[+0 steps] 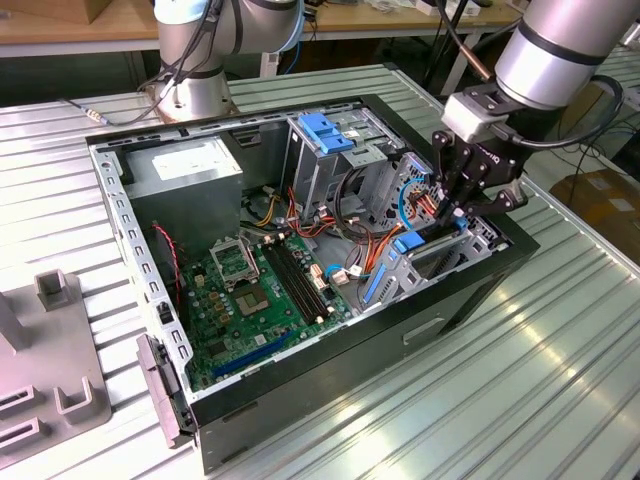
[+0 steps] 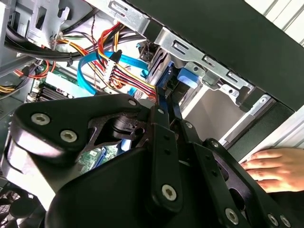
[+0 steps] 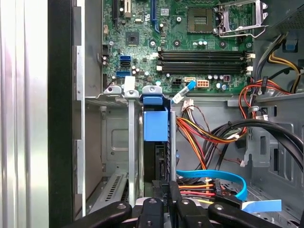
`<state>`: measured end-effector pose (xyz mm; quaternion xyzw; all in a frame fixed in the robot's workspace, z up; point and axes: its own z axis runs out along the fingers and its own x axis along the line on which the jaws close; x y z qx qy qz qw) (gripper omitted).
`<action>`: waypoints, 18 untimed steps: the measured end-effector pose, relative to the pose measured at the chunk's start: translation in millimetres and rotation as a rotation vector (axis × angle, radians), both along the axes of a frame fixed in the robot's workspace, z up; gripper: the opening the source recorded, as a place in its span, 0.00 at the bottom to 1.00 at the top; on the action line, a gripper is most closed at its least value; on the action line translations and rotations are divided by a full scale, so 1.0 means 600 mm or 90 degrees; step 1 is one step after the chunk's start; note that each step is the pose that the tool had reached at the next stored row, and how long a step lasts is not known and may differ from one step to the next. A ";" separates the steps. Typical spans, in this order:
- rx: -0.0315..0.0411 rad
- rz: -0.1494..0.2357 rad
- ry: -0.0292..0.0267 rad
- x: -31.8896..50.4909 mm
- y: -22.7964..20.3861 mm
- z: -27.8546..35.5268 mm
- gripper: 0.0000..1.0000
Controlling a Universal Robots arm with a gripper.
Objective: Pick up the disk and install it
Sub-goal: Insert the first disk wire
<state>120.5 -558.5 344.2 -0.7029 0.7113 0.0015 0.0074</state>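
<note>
While my arm reaches down over the exterior view's right end of the open computer case (image 1: 120,210), my gripper (image 1: 462,212) sits low inside it, at the drive bay beside the case wall. In the first wrist view my fingers (image 3: 153,205) are pressed close together, pinching the near edge of the disk (image 3: 156,159), which stands on edge in a narrow metal slot. A blue plastic rail (image 3: 156,122) caps its far end, just short of the motherboard (image 3: 190,42). Red, yellow and orange power wires (image 3: 199,135) and a flat blue data cable (image 3: 223,178) lie just beside the slot. In the second wrist view a person's hand (image 2: 275,166) rests outside the case wall.

I judge this to be the installing step: the disk is already up off the table and mostly seated in its bay. Finishing calls for a straight, steady push along the slot until it seats, keeping the disk square to the guides and clear of the nearby wires.
</note>
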 end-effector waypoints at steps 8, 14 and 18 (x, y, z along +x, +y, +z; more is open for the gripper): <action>0.0020 0.000 0.0015 0.000 -0.0002 -0.007 0.17; 0.0024 0.000 0.0017 0.000 -0.0002 -0.002 0.24; 0.0024 0.000 0.0017 0.000 -0.0002 0.009 0.24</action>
